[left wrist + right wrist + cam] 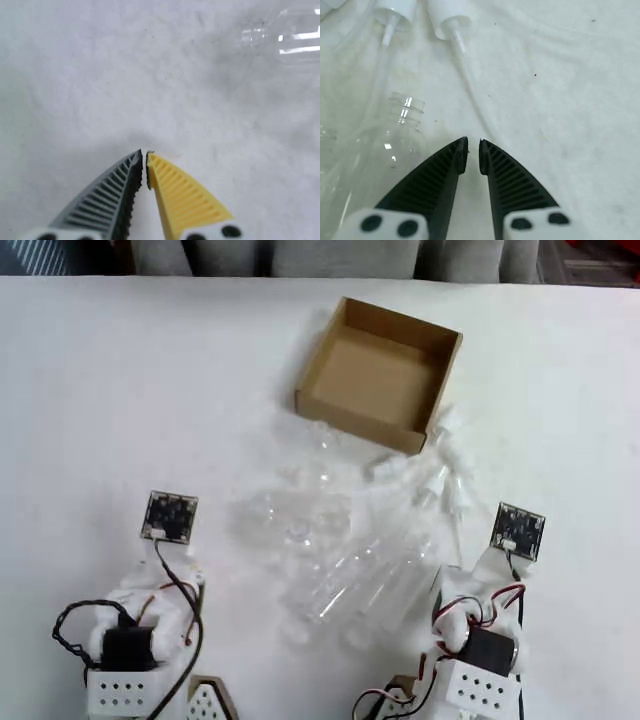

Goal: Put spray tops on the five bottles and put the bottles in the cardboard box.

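Bright, diffuse light washes the white table [100,390] pale; glare streaks the clear bottles [370,580]; faint shadow pools around the left gripper [145,156].

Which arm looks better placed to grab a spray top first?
Probably the right: its black gripper points at a white plastic spray top with thin tube and a clear plastic bottle. The left arm's grey-and-yellow gripper faces mostly bare white table.

— What colour is the cardboard box [380,375]?
— Plain brown, on a white table [120,390].
— And the bottles [370,585]?
— Clear and colourless. The spray tops [395,7] are white, with see-through tubes.
— The left gripper [145,157]?
— Ribbed: one half is grey with a black edge, the other yellow. The right gripper [472,150] is ribbed black on both halves, with white bases.
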Robot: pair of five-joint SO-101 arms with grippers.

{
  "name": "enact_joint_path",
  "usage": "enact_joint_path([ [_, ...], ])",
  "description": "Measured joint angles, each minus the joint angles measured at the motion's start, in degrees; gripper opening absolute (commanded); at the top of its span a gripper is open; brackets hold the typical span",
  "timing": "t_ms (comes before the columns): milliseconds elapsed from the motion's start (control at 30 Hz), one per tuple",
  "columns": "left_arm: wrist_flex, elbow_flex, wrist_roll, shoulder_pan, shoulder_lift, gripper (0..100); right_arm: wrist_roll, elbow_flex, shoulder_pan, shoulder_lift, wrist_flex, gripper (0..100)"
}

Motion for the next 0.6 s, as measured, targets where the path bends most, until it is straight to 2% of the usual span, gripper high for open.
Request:
enact_joint_path([
  [267, -15.2, 0.0, 0.0, 0.2, 0.0, 3, 0.0, 0.0, 0.0, 0.0, 0.0, 1.6],
  [533, -27.5, -0.1, 0.0, 0.9, 0.0, 3, 0.0, 0.0, 0.0, 0.0, 0.0, 1.6],
  [600, -28.2, -1.1, 0.0, 1.8, 0.0, 3, 0.0, 0.0, 0.0, 0.0, 0.0, 1.6],
])
